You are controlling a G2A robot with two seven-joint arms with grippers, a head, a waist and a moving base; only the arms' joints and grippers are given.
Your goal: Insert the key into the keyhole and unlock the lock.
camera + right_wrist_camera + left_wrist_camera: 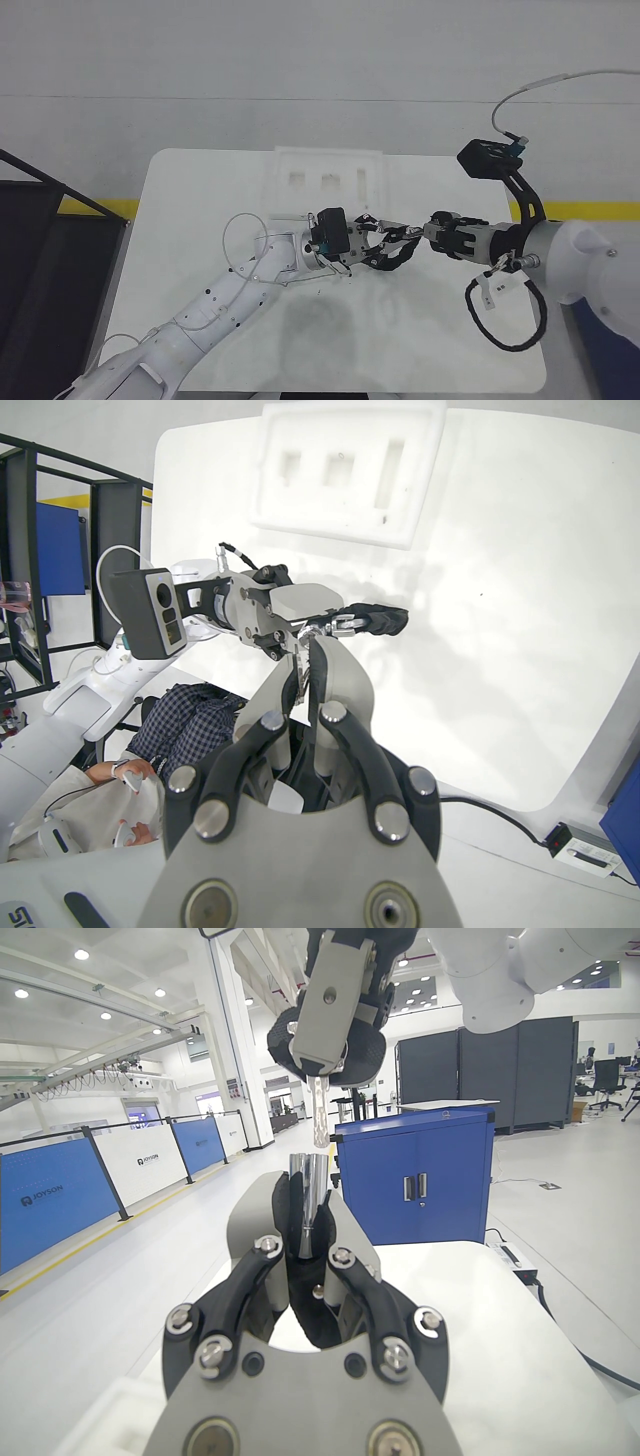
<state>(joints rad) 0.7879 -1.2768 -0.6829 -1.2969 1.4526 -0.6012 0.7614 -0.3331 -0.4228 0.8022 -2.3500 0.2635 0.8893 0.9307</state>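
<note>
Standing by the bench (200, 230), I see the left fingers (250, 1218) closed tight on the chrome lock (310, 1193), its free end facing the other arm. The right fingers (325, 1018) are pinched shut on the head of the key (320, 1118). The blade's tip sits just short of the lock's end, roughly in line with it, with a sliver of gap between. Both are held over the bench's middle. A white foam tray (328, 155) with three recesses lies near the far edge, well apart.

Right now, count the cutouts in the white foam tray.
3, side by side in the foam tray: two squarish cutouts, then one narrow slot at one end.
</note>
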